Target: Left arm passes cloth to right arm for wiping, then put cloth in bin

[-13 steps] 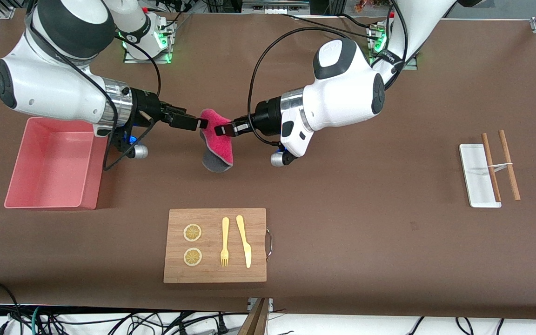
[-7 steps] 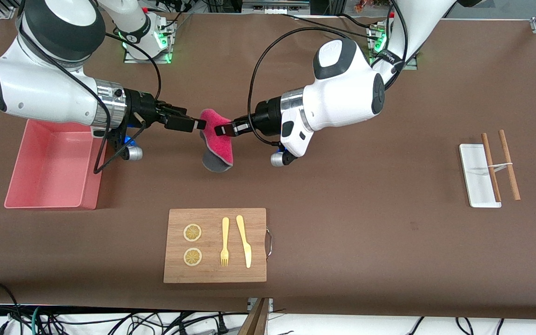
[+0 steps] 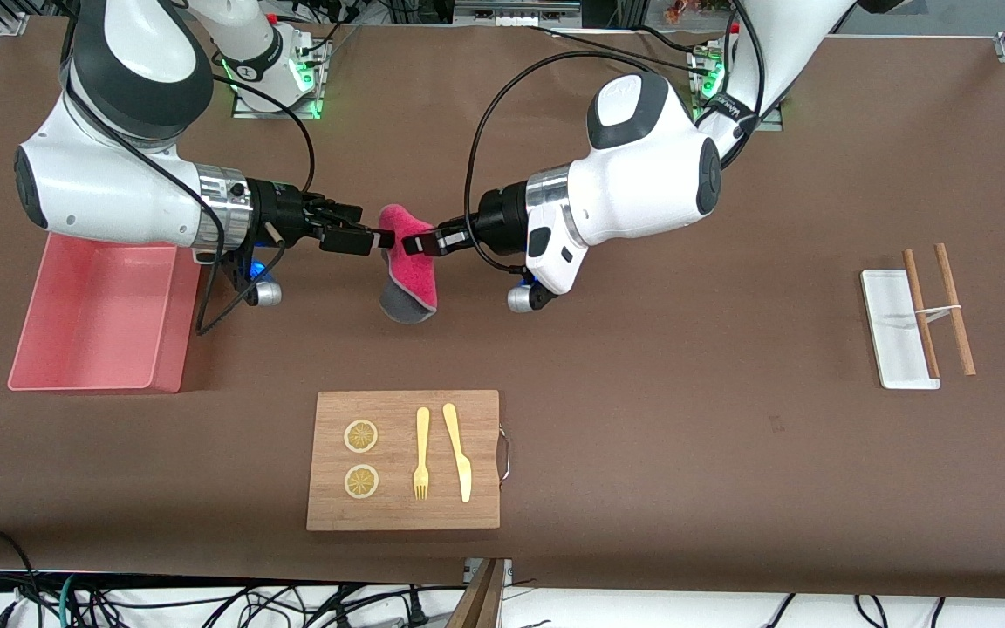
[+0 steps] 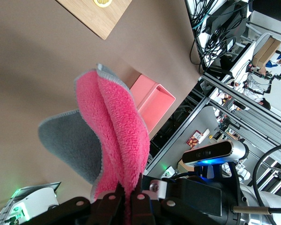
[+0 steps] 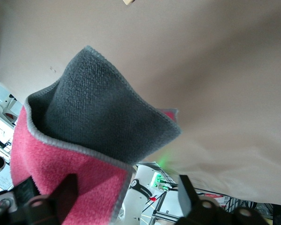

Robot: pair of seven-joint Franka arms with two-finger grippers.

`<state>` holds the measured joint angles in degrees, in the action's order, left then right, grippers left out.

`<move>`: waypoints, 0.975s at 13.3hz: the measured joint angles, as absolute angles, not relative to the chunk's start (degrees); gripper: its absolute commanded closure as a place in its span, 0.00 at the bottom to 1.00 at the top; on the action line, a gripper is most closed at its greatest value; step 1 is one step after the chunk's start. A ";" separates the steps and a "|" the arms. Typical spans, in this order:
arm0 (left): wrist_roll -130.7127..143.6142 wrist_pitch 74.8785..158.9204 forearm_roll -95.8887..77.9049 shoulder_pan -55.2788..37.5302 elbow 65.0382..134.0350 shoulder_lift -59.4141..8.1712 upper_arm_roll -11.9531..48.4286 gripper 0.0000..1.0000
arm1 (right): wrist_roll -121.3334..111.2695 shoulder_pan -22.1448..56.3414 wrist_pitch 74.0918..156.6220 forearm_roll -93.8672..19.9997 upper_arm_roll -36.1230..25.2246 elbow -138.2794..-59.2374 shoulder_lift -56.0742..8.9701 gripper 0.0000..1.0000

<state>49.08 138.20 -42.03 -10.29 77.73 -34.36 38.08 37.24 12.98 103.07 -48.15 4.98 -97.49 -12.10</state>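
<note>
The cloth, magenta-pink with a dark grey back, hangs folded above the table's middle. My left gripper is shut on its pink upper edge, and the left wrist view shows the cloth pinched between the fingers of that gripper. My right gripper faces it from the right arm's end. In the right wrist view this gripper is open, its jaws standing wide with the cloth's pink edge between them. The salmon-pink bin sits under the right arm's forearm.
A wooden cutting board with two lemon slices, a yellow fork and a knife lies nearer the front camera than the cloth. A white board with two joined wooden sticks at its side lies toward the left arm's end.
The right arm's upper links have swung and its gripper has edged a little lower and closer onto the cloth's edge. The left arm and the cloth have stayed still.
</note>
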 measured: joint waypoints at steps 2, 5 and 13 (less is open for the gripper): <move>49.08 138.20 -42.03 -10.29 77.73 -34.36 38.08 1.00 | 37.22 12.99 103.07 -48.34 5.01 -97.49 -12.09 0.11; 49.08 138.20 -42.03 -10.29 77.73 -34.36 38.08 1.00 | 37.22 12.99 103.07 -49.76 5.03 -97.47 -12.08 0.07; 49.08 138.20 -42.03 -10.29 77.73 -34.36 38.04 1.00 | 36.75 12.98 103.25 -50.72 4.93 -97.39 -12.06 0.02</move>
<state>49.08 138.20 -42.03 -10.29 77.73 -34.36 38.04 36.75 12.98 103.25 -50.72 4.93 -97.39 -12.06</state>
